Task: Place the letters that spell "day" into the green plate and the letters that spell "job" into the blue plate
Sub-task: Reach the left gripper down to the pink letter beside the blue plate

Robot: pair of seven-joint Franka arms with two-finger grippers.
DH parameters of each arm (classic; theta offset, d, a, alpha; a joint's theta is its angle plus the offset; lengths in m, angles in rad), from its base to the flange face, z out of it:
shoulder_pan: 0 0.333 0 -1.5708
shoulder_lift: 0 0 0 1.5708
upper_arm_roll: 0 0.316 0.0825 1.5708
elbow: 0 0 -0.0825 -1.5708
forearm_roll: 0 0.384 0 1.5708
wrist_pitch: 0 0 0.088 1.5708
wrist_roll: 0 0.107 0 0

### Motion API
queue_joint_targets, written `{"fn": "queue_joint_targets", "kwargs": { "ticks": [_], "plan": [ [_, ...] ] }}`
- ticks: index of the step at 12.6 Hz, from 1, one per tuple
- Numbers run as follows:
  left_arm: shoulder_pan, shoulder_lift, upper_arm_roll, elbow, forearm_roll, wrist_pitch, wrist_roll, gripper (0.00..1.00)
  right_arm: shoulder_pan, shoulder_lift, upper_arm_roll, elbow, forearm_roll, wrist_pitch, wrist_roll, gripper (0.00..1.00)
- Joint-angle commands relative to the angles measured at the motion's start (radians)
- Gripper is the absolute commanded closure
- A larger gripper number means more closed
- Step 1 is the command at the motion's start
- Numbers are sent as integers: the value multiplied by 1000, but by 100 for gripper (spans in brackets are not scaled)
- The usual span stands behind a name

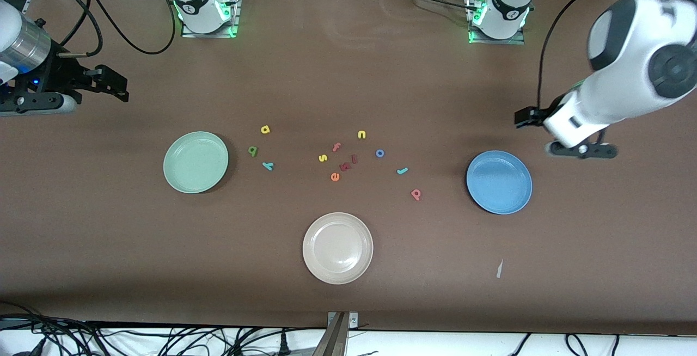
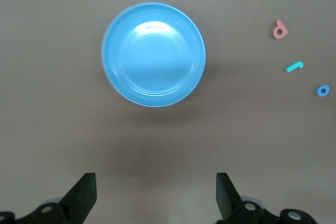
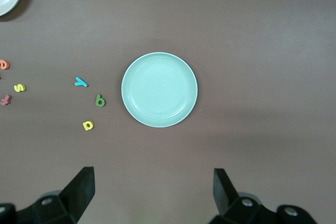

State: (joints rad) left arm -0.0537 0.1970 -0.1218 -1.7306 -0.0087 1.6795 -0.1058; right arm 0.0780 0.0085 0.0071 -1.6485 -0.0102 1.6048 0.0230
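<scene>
Evenly and brightly lit from overhead, with white glare on the blue plate [image 2: 153, 54] and a soft shadow beside it.

A: Front cam sits high, facing the arm bases, and takes in the whole brown tabletop [image 1: 348, 73].

B: Left wrist cam looks straight down from well up over the round medium-blue plate [image 2: 153, 54]. Shares that plate [image 1: 499, 182] with front.

A: Right wrist cam does likewise over the round pale mint-green plate [image 3: 159, 89], also in front [image 1: 196, 161]. The wrist views share nothing between them.
</scene>
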Motion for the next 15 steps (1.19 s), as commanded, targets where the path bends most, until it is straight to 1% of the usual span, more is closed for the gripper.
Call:
{"fn": "queue_joint_targets", "kwargs": {
  "ticks": [1,3,5,6,9,11,13,15],
  "plan": [
    [-85,111,4,129,-7,-14,3,0,-4,-4,2,4,-11,-11,-17,0],
    [-136,194,4,201,-16,-14,-20,0,-3,-4,2,4,-11,-9,-15,0],
    [-199,287,5,299,-10,-6,-124,0,-3,-1,4,4,-4,-6,-14,0],
    [-213,333,5,336,-11,26,-171,0,-3,1,5,4,1,-5,-14,0],
    [-267,409,4,348,-24,196,-203,0,-1,4,7,6,9,-2,-5,0],
    [-287,462,7,348,-16,311,-195,0,6,19,7,10,36,1,6,0],
    [-291,513,7,347,-16,377,-193,0,6,53,7,15,74,7,8,0],
    [-322,557,7,333,4,446,-193,0,28,85,7,13,88,27,17,0]
  ]
}}
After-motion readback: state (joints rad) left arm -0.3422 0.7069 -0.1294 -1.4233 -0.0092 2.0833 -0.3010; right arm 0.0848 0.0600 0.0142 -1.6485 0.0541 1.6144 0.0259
